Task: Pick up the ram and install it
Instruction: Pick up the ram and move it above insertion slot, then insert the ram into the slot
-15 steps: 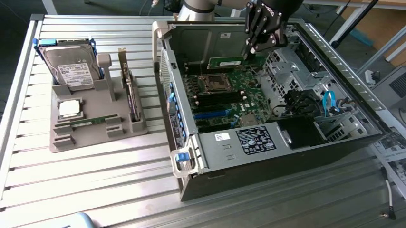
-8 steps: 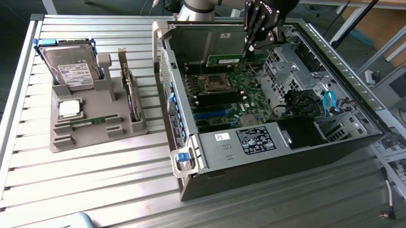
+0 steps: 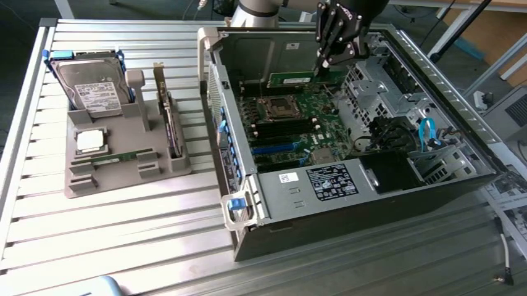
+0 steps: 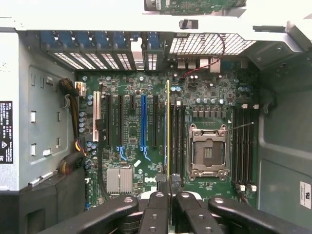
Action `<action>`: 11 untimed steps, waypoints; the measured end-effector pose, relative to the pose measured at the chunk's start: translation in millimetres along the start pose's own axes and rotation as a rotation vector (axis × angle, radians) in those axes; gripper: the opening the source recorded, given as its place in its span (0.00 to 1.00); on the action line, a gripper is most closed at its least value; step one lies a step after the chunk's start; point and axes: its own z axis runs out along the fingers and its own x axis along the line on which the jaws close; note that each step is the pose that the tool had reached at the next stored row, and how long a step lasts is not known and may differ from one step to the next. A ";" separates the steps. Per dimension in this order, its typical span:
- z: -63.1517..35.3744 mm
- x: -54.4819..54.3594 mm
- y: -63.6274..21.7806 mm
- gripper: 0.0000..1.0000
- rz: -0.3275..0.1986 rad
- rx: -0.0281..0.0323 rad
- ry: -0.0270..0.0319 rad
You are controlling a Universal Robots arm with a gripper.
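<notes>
1. The fingers (image 4: 157, 214) are clenched on the ram (image 4: 168, 126). In the wrist view the thin stick runs edge-on out from between the two fingertips.
2. The gripper (image 3: 329, 60) hangs inside the open computer case (image 3: 371, 185), above the motherboard (image 3: 300, 132) and close to the processor socket (image 3: 274, 109).
3. In the exterior view the ram (image 3: 295, 79) is a narrow green strip, held by one end and level. It sits just beyond the processor socket, towards the case's upright wall.
4. In the wrist view the ram lines up with the black memory slots (image 4: 178, 136) just beside the processor socket (image 4: 208, 151), between the socket and the blue slot (image 4: 143, 122). I cannot tell whether its lower edge touches a slot.
5. More black memory slots (image 4: 242, 146) lie on the socket's other side, with nothing in them.
6. Well away from the socket, outside the case at the exterior view's left, a grey holder (image 3: 123, 163) stands on the slatted metal table (image 3: 123, 234). It carries a hard drive (image 3: 91, 83), a square silver processor chip (image 3: 91, 140) and an upright dark expansion card (image 3: 169, 120).
</notes>
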 end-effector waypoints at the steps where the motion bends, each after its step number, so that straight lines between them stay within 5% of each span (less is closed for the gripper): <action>1: 1.2 0.0 0.0 0.12 0.000 0.0000 0.0000; 11: 6.7 0.1 -0.2 0.12 0.000 -0.0001 0.0001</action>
